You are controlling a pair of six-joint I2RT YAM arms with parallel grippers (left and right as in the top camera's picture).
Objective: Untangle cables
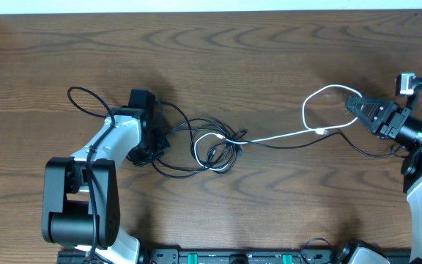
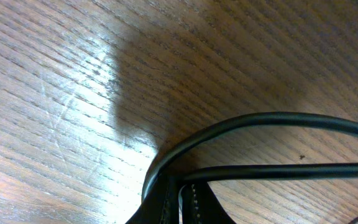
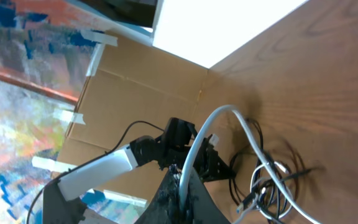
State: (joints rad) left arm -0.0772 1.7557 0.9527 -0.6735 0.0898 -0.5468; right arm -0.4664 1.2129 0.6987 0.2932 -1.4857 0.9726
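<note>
Looping white cable [image 3: 229, 109] seemingly enters right fingers [image 3: 197, 202], clearest wrist-side.

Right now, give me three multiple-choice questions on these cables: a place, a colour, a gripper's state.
1. Where is the cable tangle? A between the left gripper and right gripper; B at the far edge; C behind the right gripper.
2. The right gripper holds a cable coloured: A red; B white; C blue.
3. The left gripper is: A wide open; B lifted high; C shut on a black cable.
A: overhead, it lies between them. B: the white cable runs into it. C: the left wrist view shows it clamped.
</note>
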